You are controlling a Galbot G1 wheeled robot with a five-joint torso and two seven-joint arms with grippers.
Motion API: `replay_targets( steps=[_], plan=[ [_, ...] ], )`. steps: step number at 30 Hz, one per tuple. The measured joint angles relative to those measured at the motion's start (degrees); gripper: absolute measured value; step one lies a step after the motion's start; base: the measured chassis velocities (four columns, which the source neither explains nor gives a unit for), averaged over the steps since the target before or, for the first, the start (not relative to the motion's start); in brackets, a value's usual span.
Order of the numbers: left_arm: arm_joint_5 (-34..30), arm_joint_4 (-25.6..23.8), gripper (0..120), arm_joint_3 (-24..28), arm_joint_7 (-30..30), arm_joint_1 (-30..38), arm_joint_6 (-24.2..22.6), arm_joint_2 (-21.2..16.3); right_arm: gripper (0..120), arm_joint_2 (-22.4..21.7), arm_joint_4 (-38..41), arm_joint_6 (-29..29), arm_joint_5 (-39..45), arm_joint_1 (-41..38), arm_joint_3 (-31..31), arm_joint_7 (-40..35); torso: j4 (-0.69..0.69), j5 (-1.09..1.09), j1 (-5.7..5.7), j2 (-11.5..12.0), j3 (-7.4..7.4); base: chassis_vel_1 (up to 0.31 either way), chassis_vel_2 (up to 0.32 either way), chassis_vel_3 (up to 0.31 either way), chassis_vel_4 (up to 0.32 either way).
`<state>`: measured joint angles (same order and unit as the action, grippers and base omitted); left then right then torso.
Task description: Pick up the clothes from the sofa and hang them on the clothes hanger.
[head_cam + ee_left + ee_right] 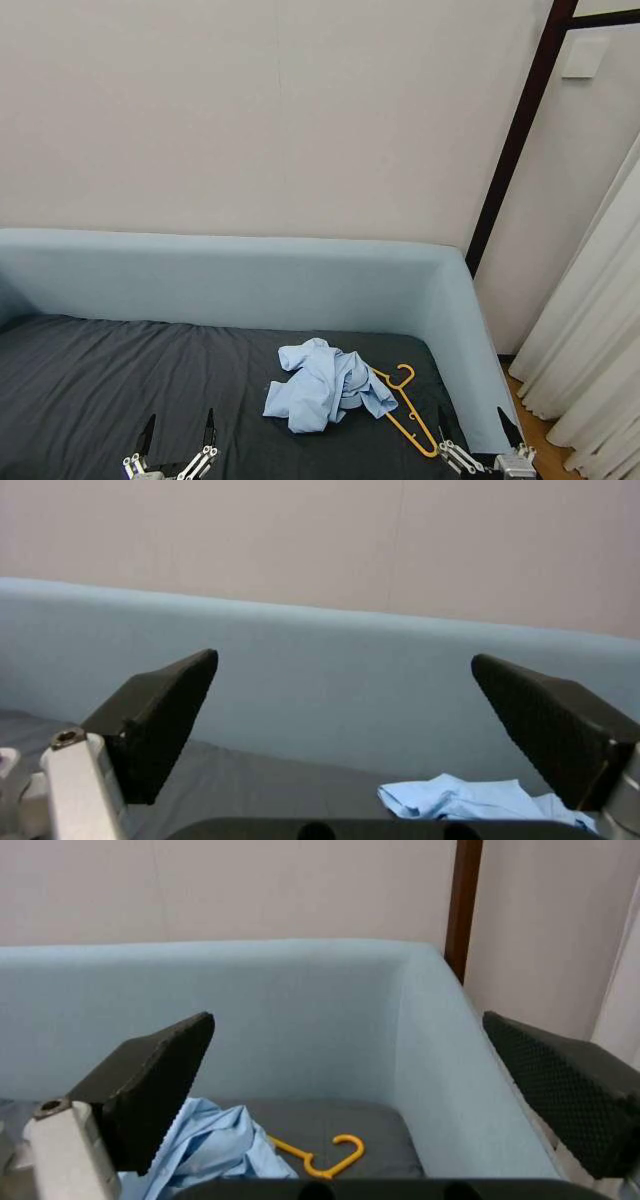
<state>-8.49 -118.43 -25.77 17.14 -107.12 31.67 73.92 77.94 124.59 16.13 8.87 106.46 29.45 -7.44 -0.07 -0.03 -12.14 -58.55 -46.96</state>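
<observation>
We face a pale blue sofa point(250, 280) whose backrest runs across well beyond the left gripper point(180, 420) and the right gripper point(472, 415). Its armrest point(465, 330) stretches away ahead of the right gripper's outer finger. The dark grey seat cushion point(100, 380) spreads beneath and in front of both grippers. A crumpled light blue garment point(325, 385) lies on that cushion, ahead of the gap between the two grippers: forward and to the right of the left one, forward and to the left of the right one, touched by neither. An orange plastic hanger point(410, 410) lies flat on the cushion just ahead of the right gripper, its near end toward that gripper's inner fingertip and its hook toward the backrest; its far side meets the garment's edge. Both grippers hover well above the seat, fingers spread wide and holding nothing.
</observation>
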Motion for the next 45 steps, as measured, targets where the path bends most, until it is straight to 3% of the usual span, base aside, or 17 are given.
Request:
replay_targets(
  steps=[11, 13, 14, 18, 23, 24, 25, 26, 28, 31, 32, 36, 42, 45],
  plan=[
    [0.7, 1.0, 100, 0.1, 0.0, -0.7, 0.7, 0.3, 100, -3.6, 0.3, -4.6, 2.0, -0.7, -0.5, -1.3, 0.0, 0.0, 0.0, 0.0, 0.0, 0.0, 0.0, 0.0, 0.0],
    [1.3, 1.8, 100, 0.2, 0.0, -0.7, 1.0, 0.5, 100, -7.9, 0.0, -8.3, 4.5, -1.5, -1.3, -2.4, -0.01, 0.01, 0.0, 0.0, 0.0, 0.0, 0.0, 0.0, 0.0],
    [1.3, 1.8, 100, 0.2, 0.0, -0.7, 1.0, 0.5, 100, -7.9, 0.0, -8.3, 4.5, -1.5, -1.3, -2.4, -0.01, 0.01, 0.0, 0.0, 0.0, 0.0, 0.0, 0.0, 0.0],
    [2.1, 3.6, 100, 0.8, 0.5, -0.1, 1.3, 0.9, 100, -15.4, 1.3, -17.9, 16.6, -5.3, -1.9, -5.5, 0.01, 0.01, 0.0, 0.0, 0.0, 0.0, 0.0, 0.0, 0.0],
    [1.9, 4.8, 100, 1.6, 0.6, 0.7, 1.3, 0.9, 100, -21.6, 1.2, -24.4, 26.1, -10.7, -1.6, -7.8, 0.0, 0.02, 0.0, 0.0, -0.01, 0.0, 0.0, 0.0, 0.0],
    [1.8, 5.0, 100, 2.1, 0.6, 1.0, 1.3, 0.7, 100, -23.7, 0.9, -25.9, 28.7, -12.6, -1.4, -8.3, 0.06, 0.01, 0.0, 0.0, -0.01, 0.0, 0.0, 0.0, 0.0],
    [1.6, 5.3, 100, 2.6, 0.6, 1.6, 1.0, 0.2, 100, -25.1, 0.6, -27.0, 30.6, -13.5, -1.2, -8.7, 0.05, 0.01, 0.0, 0.0, -0.01, 0.0, 0.0, 0.0, 0.0],
    [1.3, 5.6, 100, 2.9, 0.5, 2.2, 0.8, -0.1, 100, -26.7, -0.1, -28.3, 33.0, -15.0, -1.3, -9.4, -0.05, 0.01, 0.0, 0.0, 0.0, 0.0, 0.0, 0.0, 0.0],
    [1.2, 5.8, 100, 3.1, 0.4, 2.3, 0.8, -0.3, 100, -28.2, -0.9, -29.3, 34.7, -17.0, -1.9, -9.9, -0.06, -0.01, 0.0, 0.0, 0.0, 0.0, 0.0, 0.0, 0.0],
    [1.2, 6.4, 100, 2.9, 0.4, 2.0, 1.2, -0.4, 100, -32.8, -4.6, -32.0, 40.1, -25.4, -7.7, -10.1, 0.01, 0.01, 0.0, 0.0, -0.01, 0.0, 0.0, 0.0, 0.0],
    [1.2, 6.4, 100, 2.9, 0.4, 2.0, 1.2, -0.4, 100, -32.8, -4.6, -32.0, 40.1, -25.4, -7.7, -10.1, 0.01, 0.01, 0.0, 0.0, -0.01, 0.0, 0.0, 0.0, 0.0],
    [1.3, 6.4, 100, 2.3, 0.4, 1.5, 1.4, -0.4, 100, -35.6, -10.5, -34.9, 46.1, -39.0, -18.2, -10.7, 0.01, 0.01, 0.0, 0.0, -0.01, 0.0, 0.0, 0.0, 0.0],
    [1.8, 6.3, 100, 2.0, 0.5, 0.7, 1.7, 0.1, 100, -34.4, -17.0, -41.5, 52.0, -53.0, -29.2, -11.8, -0.01, 0.01, -0.01, 0.0, -0.01, 0.0, 0.0, 0.0, 0.0],
    [2.1, 6.4, 100, 1.8, 0.8, 0.1, 2.1, 0.8, 100, -29.7, -23.0, -45.0, 54.5, -62.7, -37.6, -14.2, 0.01, -0.02, -0.01, 0.0, -0.01, 0.0, 0.0, 0.0, 0.0]
  ],
)
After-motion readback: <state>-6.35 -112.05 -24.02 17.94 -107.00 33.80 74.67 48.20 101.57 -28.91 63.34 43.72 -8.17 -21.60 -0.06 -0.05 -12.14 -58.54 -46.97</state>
